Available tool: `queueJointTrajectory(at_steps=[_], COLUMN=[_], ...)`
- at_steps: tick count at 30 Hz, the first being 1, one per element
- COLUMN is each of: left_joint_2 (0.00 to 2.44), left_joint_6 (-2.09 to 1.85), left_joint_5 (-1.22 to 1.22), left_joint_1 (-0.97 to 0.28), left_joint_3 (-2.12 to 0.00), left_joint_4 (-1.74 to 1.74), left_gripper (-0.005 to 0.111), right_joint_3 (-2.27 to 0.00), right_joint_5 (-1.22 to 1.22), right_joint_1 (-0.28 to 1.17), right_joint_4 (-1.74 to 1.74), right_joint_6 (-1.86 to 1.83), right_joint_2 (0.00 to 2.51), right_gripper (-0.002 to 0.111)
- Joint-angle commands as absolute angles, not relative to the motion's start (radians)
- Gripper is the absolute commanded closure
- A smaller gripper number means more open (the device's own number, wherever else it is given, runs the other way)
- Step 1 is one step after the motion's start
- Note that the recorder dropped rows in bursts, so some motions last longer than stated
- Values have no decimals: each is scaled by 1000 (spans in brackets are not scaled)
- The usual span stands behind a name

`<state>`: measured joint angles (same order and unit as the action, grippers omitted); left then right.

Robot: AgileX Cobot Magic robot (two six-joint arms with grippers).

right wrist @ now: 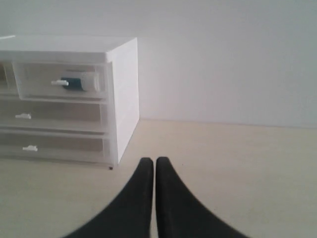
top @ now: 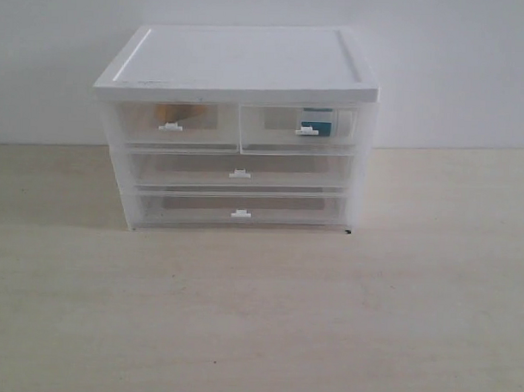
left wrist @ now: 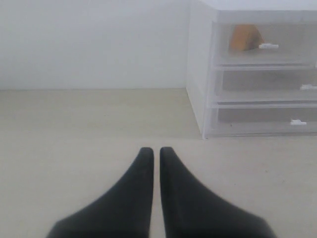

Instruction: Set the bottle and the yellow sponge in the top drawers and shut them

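The white-topped cabinet [top: 241, 62] stands at the back of the table. Both top drawers are pushed in. The yellow sponge [top: 177, 112] [left wrist: 244, 37] shows through the front of the top left drawer [top: 174, 124]. Inside the top right drawer [top: 299, 127] lies the teal bottle [top: 316, 123] [right wrist: 79, 81] with its white cap. My left gripper [left wrist: 154, 150] is shut and empty, well above the table off the cabinet's left side. My right gripper [right wrist: 150, 161] is shut and empty off the cabinet's right side. Neither gripper shows in the exterior view.
Two full-width drawers [top: 239, 171] [top: 240, 211] sit shut below the top pair. A white wall [top: 456, 65] rises behind the cabinet. The pale wooden table [top: 258, 316] stretches in front of it.
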<state>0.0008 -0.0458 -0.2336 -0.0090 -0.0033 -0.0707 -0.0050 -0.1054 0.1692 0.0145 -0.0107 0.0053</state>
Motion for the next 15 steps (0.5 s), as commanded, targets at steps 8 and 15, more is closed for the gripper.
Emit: queueJointTrajectory(at_steps=[8, 15], left_joint_2=[0, 0], left_joint_6=[-45, -45], left_joint_5=[-232, -232], left_joint_1=[-6, -6], left_joint_3=[0, 0], left_joint_4=[-70, -70], left_gripper=[103, 103], right_joint_3=[0, 0], right_joint_5=[-323, -342], right_joint_1=[171, 171], right_joint_4=[21, 21], right_joint_6=[-18, -16], right_joint_2=[0, 0], right_gripper=[108, 108])
